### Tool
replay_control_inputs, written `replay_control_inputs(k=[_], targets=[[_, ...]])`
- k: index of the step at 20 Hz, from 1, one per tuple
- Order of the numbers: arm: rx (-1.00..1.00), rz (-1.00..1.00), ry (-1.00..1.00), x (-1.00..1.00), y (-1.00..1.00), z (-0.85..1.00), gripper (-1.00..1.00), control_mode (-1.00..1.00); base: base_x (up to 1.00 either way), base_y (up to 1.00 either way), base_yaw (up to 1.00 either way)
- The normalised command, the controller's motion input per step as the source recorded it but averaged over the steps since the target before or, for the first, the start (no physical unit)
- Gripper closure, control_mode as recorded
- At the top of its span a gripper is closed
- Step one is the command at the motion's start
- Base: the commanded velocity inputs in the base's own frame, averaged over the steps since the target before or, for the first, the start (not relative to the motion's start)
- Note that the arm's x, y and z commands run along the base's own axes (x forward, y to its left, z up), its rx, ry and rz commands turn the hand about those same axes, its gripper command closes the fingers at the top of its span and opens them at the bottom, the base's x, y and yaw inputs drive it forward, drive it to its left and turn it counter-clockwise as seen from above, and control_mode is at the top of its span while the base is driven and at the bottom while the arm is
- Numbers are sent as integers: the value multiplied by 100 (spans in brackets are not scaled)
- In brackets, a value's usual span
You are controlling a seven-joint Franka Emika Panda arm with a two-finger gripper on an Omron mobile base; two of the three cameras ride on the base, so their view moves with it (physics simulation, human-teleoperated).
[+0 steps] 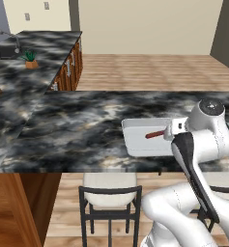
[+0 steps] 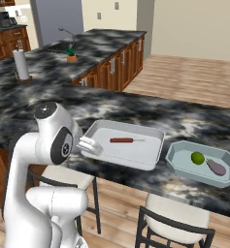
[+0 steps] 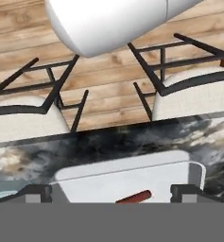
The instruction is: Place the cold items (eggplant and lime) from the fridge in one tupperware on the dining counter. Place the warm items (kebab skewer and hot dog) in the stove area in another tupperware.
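Where our white arm crosses the grey rectangular tray (image 2: 150, 156), our open gripper (image 3: 111, 191) is half hidden. We see the red-brown kebab skewer (image 2: 122, 140) lying lengthwise inside, the yellow-green lime (image 2: 197, 157) and purple-grey eggplant (image 2: 216, 167) sharing the pale blue tupperware (image 2: 179, 167).

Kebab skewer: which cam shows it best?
Right base view: the kebab skewer lies whole and unblocked in the white tupperware. Left base view shows one reddish end; the arm hides the rest. Hand view catches a short stretch at the bottom, between the fingertips.
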Motion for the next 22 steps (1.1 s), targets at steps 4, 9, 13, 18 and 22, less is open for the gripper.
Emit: replay_control_inputs(k=[4,9,13,18,22], targets=[[-21,14,22,-25,30,0,-100,-100,0,0,0],[-3,12,-9,-56,8,0,-100,-100,0,0,0],[9,11,-27,-80,-8,0,-100,-100,0,0,0],[4,4,-11,-31,-6,0,-100,100,-42,-3,11],[0,0,0,0,0,0,-100,100,-66,0,31]])
